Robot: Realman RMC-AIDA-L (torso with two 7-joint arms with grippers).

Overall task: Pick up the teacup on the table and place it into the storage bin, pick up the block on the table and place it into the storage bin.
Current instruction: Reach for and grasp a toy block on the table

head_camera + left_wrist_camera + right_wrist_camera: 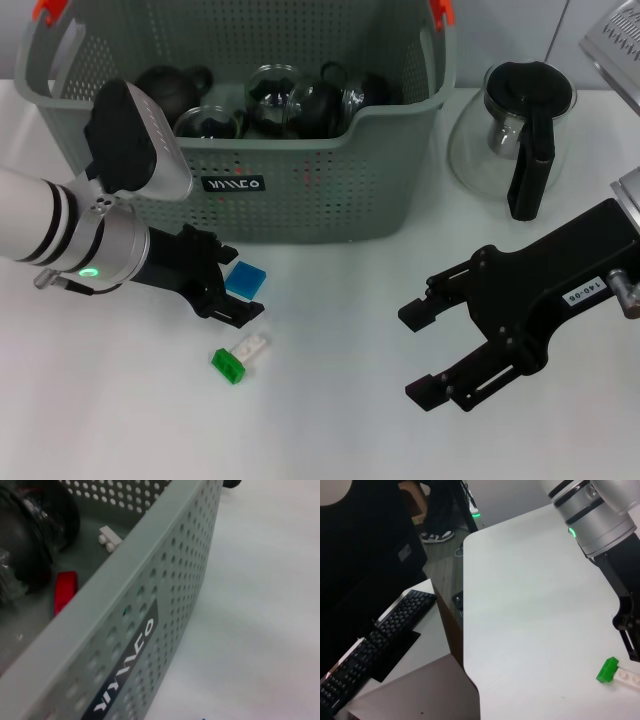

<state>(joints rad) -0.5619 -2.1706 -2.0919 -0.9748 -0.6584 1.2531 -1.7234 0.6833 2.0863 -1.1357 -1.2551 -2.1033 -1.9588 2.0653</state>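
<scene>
The left gripper (232,288) hangs just before the storage bin (300,190), jaws spread, seemingly around a blue block (245,277). Teapots (210,122) lie inside the bin. The right gripper (425,350) hovers released, well right.

Storage bin (330,190) label (233,184): prob. "VAVCO"; right arm (570,275) tag (582,292): "140-06".

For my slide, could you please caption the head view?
Left claw open around blue block before storage bin; right claw open nearby.
</scene>
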